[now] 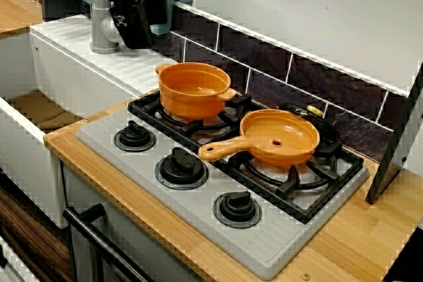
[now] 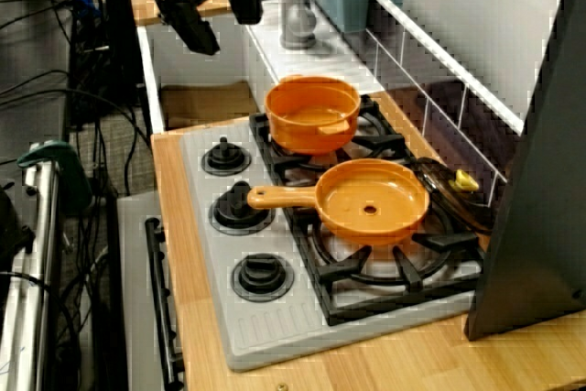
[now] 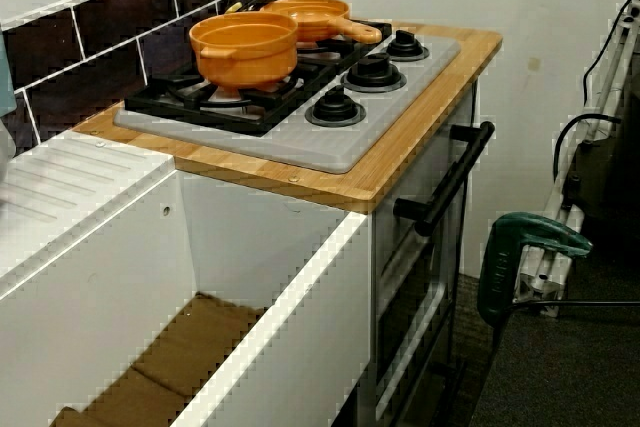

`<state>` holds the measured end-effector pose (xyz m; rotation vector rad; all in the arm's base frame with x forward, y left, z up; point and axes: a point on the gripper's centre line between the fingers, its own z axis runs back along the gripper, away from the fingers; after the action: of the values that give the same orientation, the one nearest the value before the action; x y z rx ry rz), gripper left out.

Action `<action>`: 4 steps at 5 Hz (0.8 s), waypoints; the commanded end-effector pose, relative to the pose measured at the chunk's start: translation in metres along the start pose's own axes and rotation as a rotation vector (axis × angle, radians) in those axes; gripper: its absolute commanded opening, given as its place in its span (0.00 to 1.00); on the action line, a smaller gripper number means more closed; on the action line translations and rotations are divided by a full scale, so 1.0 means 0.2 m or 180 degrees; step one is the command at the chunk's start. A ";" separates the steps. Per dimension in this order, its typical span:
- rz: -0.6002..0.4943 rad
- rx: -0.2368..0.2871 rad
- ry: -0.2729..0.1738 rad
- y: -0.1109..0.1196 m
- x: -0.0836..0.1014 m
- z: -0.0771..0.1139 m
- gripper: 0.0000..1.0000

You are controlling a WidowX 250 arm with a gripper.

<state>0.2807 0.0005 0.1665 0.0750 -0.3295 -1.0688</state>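
The gripper (image 2: 233,32) hangs with fingers spread and empty over the sink (image 2: 197,107), near the grey tap (image 2: 295,16), well apart from the orange pot (image 2: 311,116) and pan (image 2: 371,200), both untouched on the stove (image 2: 275,318) burners.
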 end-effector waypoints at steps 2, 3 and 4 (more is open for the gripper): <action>0.0006 0.0217 0.0189 0.05 0.07 -0.15 1.00; 0.0006 0.0217 0.0189 0.05 0.07 -0.15 1.00; 0.0006 0.0217 0.0189 0.05 0.07 -0.15 1.00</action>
<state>0.2988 -0.0035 0.1278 0.1398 -0.2669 -1.0627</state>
